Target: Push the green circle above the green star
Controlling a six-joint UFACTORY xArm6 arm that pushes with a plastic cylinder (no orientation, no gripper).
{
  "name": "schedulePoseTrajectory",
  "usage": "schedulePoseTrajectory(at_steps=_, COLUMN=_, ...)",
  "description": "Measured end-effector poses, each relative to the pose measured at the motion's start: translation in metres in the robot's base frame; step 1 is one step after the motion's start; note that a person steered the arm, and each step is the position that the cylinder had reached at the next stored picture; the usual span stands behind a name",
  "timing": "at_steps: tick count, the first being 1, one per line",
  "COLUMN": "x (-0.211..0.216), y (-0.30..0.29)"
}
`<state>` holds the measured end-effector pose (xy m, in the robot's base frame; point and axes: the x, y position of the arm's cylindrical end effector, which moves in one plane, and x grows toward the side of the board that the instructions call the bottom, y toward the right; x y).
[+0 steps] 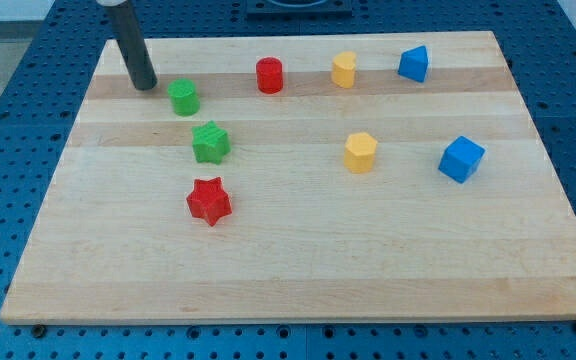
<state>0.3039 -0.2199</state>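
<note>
The green circle (183, 97) sits near the view's top left of the wooden board (298, 260). The green star (210, 142) lies just below it and slightly to the right, with a small gap between them. My tip (144, 84) rests on the board just left of and slightly above the green circle, close to it but apart.
A red star (209, 201) lies below the green star. A red cylinder (269, 75), a yellow block (343, 70) and a blue block (414, 64) line the top. Another yellow block (361, 153) and a blue cube (461, 159) sit at mid right.
</note>
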Motion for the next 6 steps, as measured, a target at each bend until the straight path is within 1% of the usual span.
schedulePoseTrajectory(at_steps=1, x=0.013, y=0.000)
schedulePoseTrajectory(at_steps=2, x=0.013, y=0.003)
schedulePoseTrajectory(at_steps=3, x=0.028, y=0.026)
schedulePoseTrajectory(at_steps=4, x=0.033, y=0.029)
schedulePoseTrajectory(at_steps=5, x=0.033, y=0.036)
schedulePoseTrajectory(at_steps=6, x=0.031, y=0.060)
